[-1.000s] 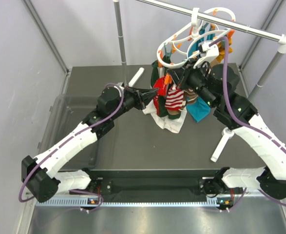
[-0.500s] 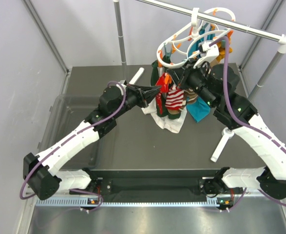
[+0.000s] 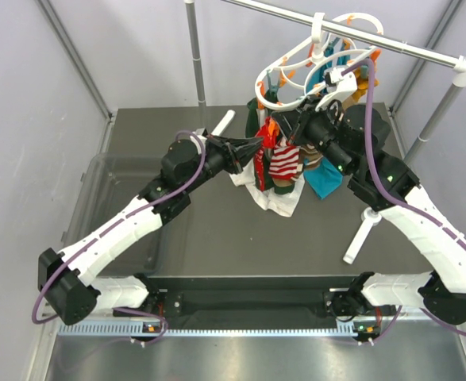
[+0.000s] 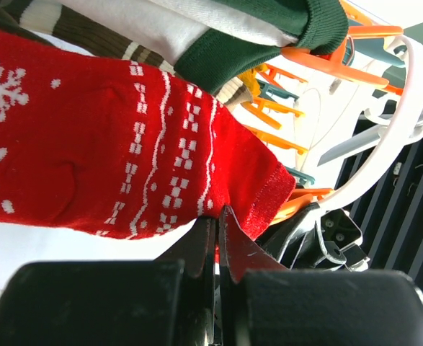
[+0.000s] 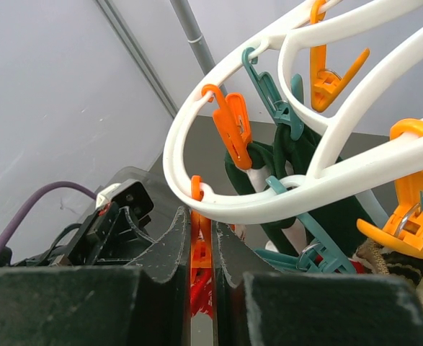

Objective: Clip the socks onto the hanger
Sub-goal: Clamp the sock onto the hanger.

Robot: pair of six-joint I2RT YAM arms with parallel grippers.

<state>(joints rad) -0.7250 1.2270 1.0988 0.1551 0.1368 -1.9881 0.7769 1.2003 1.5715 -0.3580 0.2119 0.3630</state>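
The white oval hanger [image 3: 296, 59] hangs from the grey rail, with orange and teal clips; it also shows in the right wrist view [image 5: 269, 194]. My left gripper [image 3: 258, 148] is shut on the edge of a red sock with white snowflakes [image 4: 110, 144] and holds it up under the hanger. My right gripper [image 3: 284, 127] is shut on an orange clip [image 5: 199, 249] hanging from the hanger's ring, squeezing it; red sock fabric shows inside the clip [image 5: 204, 299]. A red-and-white striped sock [image 3: 285, 161] and dark green socks [image 3: 258, 115] hang from other clips.
White, brown-striped and teal cloth [image 3: 280, 194] hangs under the hanger. Two white cylinders [image 3: 221, 125] [image 3: 357, 236] lie on the dark table [image 3: 217, 230]. Grey poles [image 3: 194, 55] hold the rail [image 3: 407, 49]. A clear bin [image 3: 98, 198] stands at the left.
My left gripper has moved right and up with the red sock, bringing its edge to the orange clip held by my right gripper. The right arm has barely moved.
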